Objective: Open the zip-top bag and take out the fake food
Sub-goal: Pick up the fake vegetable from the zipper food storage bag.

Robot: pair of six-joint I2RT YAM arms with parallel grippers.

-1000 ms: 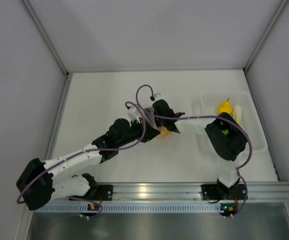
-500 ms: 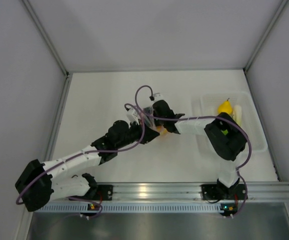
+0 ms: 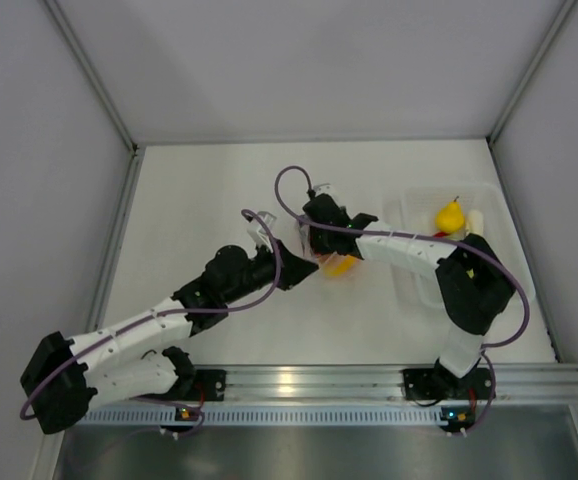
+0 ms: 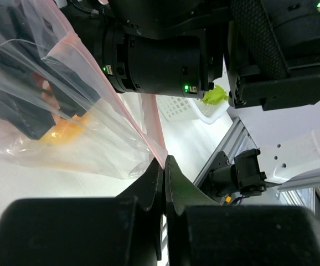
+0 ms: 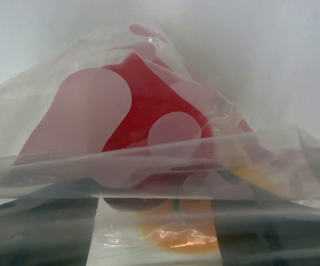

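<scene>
The overhead view gives the layout. On the white table (image 3: pixel 199 190) the two arms meet near the middle, over the clear, crinkly plastic zip-top bag (image 3: pixel 316 258) with a pink zip strip. A yellow-orange lump of fake food (image 3: pixel 341 265) shows through the bag. To the right stands a rigid translucent white rectangular tray (image 3: pixel 401 205) holding a yellow pear-shaped toy (image 3: pixel 450 215) and a pale stalk (image 3: pixel 475 222). From above, the fingers of neither the left gripper (image 3: pixel 292 268) nor the right gripper (image 3: pixel 321 245) can be made out.

The left wrist camera settles the first. The left gripper (image 4: pixel 163 166) has its black fingers pressed together on the bag's (image 4: pixel 93 138) pink-edged rim. It also shows the black body of the right arm reaching in through the opening, a dark finger lying beside an orange piece (image 4: pixel 66 130) behind the film. Past it a green toy (image 4: pixel 215 95) sits at the tray (image 4: pixel 185 105), which the overhead view hides under the right arm.

The right wrist camera looks out through folds of the bag (image 5: pixel 149 160). A glossy red piece (image 5: pixel 149 111) lies ahead and the orange piece (image 5: pixel 176 230) low down. The right gripper (image 5: pixel 157 238) has its dark fingers (image 5: pixel 38 238) standing apart at either side of that orange piece. Whether they touch it cannot be told.
</scene>
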